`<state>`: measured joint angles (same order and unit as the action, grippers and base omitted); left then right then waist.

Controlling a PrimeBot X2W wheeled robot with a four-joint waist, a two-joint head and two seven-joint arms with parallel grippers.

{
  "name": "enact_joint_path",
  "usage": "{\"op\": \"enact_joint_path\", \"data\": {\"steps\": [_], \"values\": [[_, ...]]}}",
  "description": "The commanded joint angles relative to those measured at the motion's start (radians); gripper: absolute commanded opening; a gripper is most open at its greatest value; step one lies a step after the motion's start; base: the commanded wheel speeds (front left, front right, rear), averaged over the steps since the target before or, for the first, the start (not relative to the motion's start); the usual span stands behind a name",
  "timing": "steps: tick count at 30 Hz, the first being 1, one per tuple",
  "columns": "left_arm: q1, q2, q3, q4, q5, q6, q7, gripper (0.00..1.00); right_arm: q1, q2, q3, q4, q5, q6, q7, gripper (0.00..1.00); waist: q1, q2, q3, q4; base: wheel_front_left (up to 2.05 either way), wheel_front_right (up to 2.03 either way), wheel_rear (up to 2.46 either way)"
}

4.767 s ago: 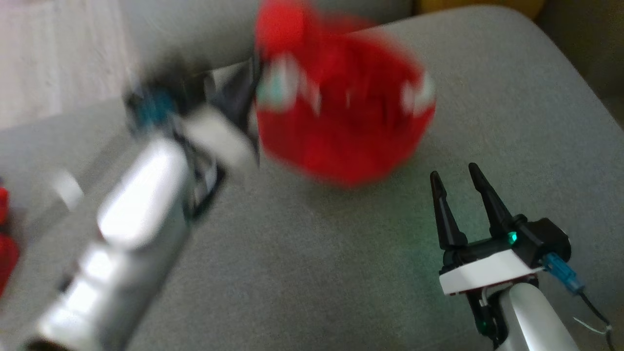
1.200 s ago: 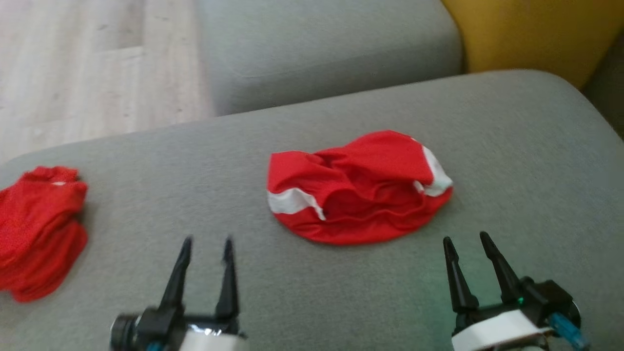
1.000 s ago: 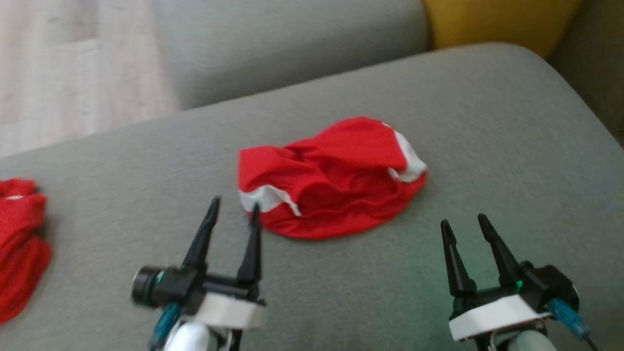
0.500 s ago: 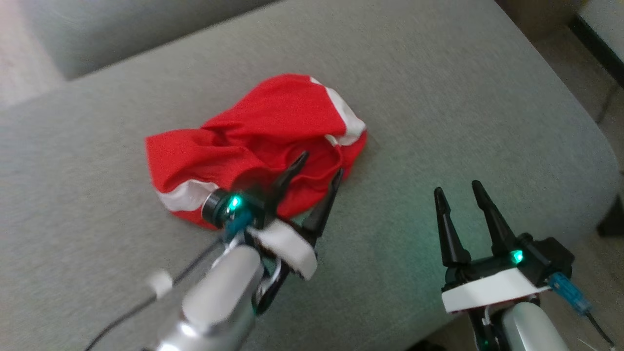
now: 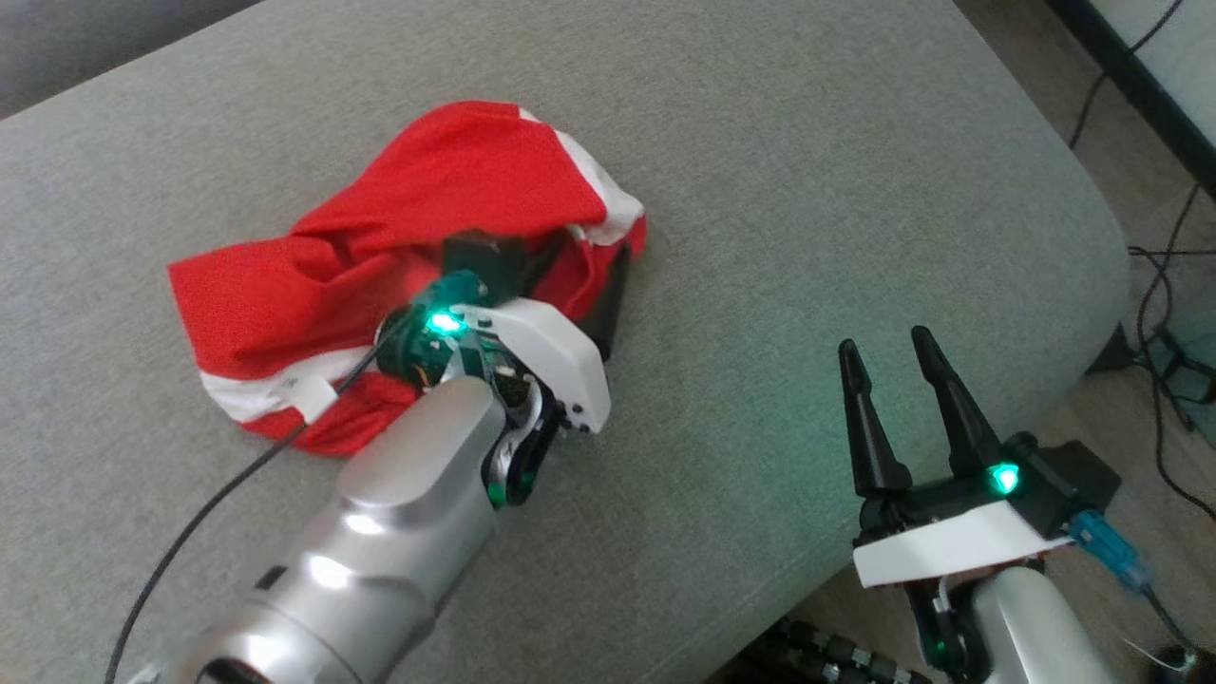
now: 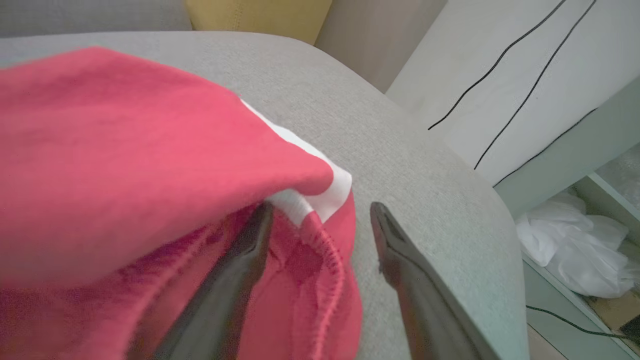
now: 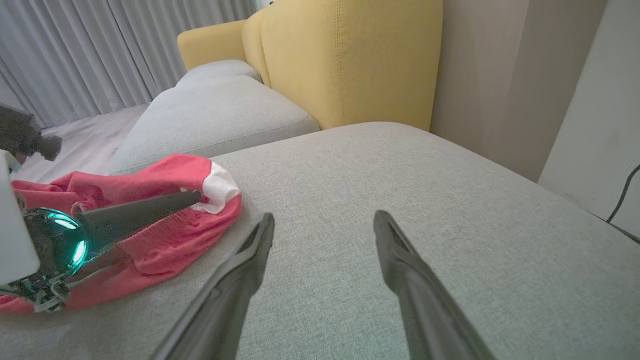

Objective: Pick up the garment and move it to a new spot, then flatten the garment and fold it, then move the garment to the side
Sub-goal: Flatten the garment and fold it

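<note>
1. Grey woven fabric covers the sofa cushion [image 5: 807,171], a broad seat with rounded corners on which the work sits.
2. Past the cushion's far edge stands a yellow armchair [image 7: 350,60], and a second grey seat [image 7: 210,110] sits beside that, also beyond the cushion.
3. On the cushion, toward its left part in the head view, lies the red garment [image 5: 427,199]. It is crumpled, with white bands at two of its ends and a stitched hem. Its upper layer is folded loosely over the lower one.
4. Across the cushion's near side a silver forearm [image 5: 380,541] slants up from the lower left, with a black cable trailing beside it.
5. The left gripper [image 6: 321,212] is low over the cushion, where the garment's white-banded corner meets the grey fabric. Its fingers are spread apart and have closed on nothing. One finger lies in the red cloth under the folded layer, and the other is on bare cushion just outside the hem.
6. The right gripper [image 5: 883,340] hovers over the cushion's near right corner, well apart from the garment. Its fingers are spread wide with nothing between them.
7. Off the cushion's right edge, black cables [image 5: 1154,313] trail over the floor.
</note>
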<state>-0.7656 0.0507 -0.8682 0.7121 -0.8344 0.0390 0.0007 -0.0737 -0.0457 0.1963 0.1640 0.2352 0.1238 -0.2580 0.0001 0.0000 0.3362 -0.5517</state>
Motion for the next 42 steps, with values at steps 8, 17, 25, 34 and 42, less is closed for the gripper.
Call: {"op": "enact_joint_path", "data": {"steps": [8,17,25,34,42], "values": [[-0.062,0.000,-0.053,0.035,-0.050,0.019,-0.071,0.00,-0.015,-0.004,0.001,-0.028,0.006,0.007,-0.004,1.00,-0.0001,0.0000,-0.016,0.026,0.00,0.00,0.00],[-0.051,0.000,-0.147,-0.090,-0.094,-0.017,-0.194,0.00,0.003,-0.004,-0.035,-0.023,-0.034,0.007,-0.004,1.00,-0.0001,0.0000,-0.084,0.213,0.00,0.00,0.00],[-0.006,0.044,-0.115,-0.280,-0.094,0.027,-0.243,0.00,0.030,-0.004,-0.053,-0.015,-0.065,0.007,-0.004,1.00,-0.0001,0.0000,-0.174,0.407,0.00,0.00,0.00],[0.322,0.298,0.011,-0.567,-0.126,0.169,-0.260,0.00,0.086,-0.004,-0.052,-0.007,-0.066,0.007,-0.004,1.00,-0.0001,0.0000,-0.242,0.550,0.00,0.00,0.00],[0.494,0.441,0.141,-0.670,-0.122,0.208,-0.262,0.00,0.112,-0.004,-0.017,0.021,-0.059,0.007,-0.004,1.00,-0.0001,0.0000,-0.260,0.617,0.00,0.00,0.00]]}}
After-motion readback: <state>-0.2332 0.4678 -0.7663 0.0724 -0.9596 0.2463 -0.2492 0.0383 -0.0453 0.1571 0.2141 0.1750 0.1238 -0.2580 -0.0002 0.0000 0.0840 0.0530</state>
